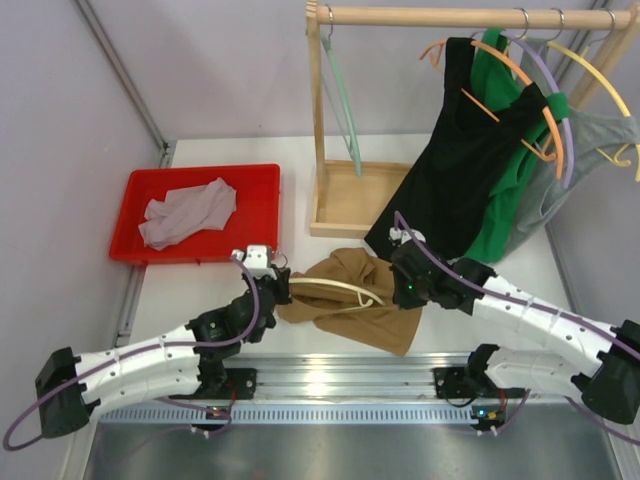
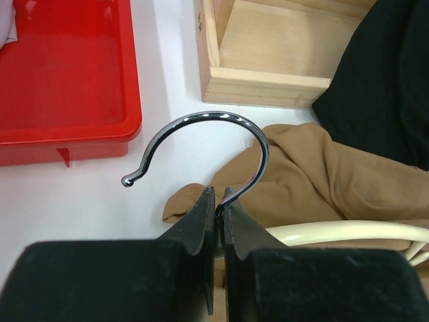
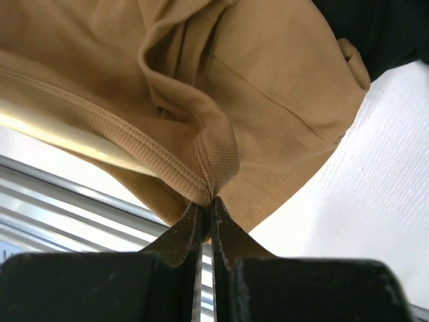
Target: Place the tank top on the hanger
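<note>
Left claw point(image 2: 216, 194) is clamped shut on the hanger point(image 1: 335, 288) hook. Right claw point(image 3: 206, 204) pinches the tank top point(image 1: 385, 310) hem. The top lies bunched on the worktop point(image 1: 180, 290), at 6 o'clock from the wooden rack base point(image 1: 350, 200). The hanger seems only partly threaded, with neither strap seated.

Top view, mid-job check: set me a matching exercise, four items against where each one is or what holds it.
1 tank top
2 hanger
3 grey garment
4 black top

A lying in the red tray
B hook pinched by the left gripper
C hanging from the wooden rack
D edge pinched by the right gripper

Pairs: 1-D, 2-B, 3-A, 4-C.
</note>
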